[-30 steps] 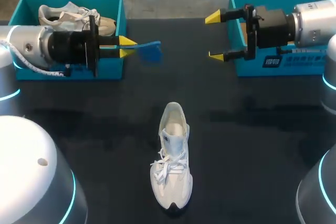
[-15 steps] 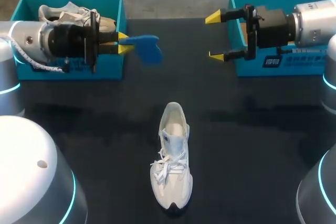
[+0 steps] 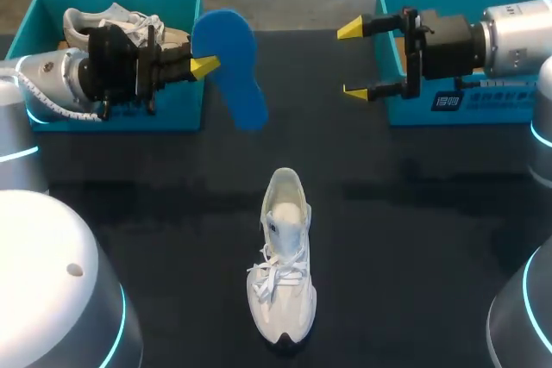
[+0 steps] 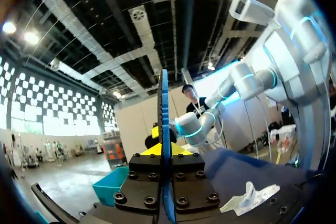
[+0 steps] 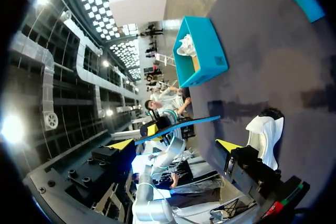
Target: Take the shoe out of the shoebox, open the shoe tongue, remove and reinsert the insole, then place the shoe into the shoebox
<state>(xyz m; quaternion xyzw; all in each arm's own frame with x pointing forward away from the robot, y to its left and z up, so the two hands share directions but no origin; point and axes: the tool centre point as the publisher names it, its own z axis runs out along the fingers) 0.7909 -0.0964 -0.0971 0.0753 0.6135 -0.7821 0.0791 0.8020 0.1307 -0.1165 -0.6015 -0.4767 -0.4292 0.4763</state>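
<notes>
Blue foam, one piece: a single insole (image 3: 231,66) is held off the black table (image 3: 414,239), pinched at its edge between the pressed-together fingers of the left gripper (image 3: 200,66), just beside the near corner of the left box (image 3: 172,114). The left wrist view shows the insole (image 4: 164,103) edge-on in the left gripper (image 4: 164,148), whose yellow tips are visible on both sides of it. Boxes counted: two, both teal, at the far corners of the table. Shoes counted: two, both white. One shoe (image 3: 283,269) lies on the table in the near middle, laces toward the near edge, well apart from both boxes; whether anything sits inside it cannot be made out. The second shoe (image 3: 112,21) lies in the left box, partly covered by the left arm. The right gripper (image 3: 355,59) hangs beside the right box (image 3: 483,105) with its fingers spread wide and nothing between them. Writing: a white printed mark (image 3: 447,101) on the right box's front wall. The right box's inside is hidden by the right arm, and the box is cut off at the edge. In the right wrist view, the right gripper (image 5: 176,145) faces the insole (image 5: 178,128), the shoe (image 5: 265,135) and the left box (image 5: 202,51).
</notes>
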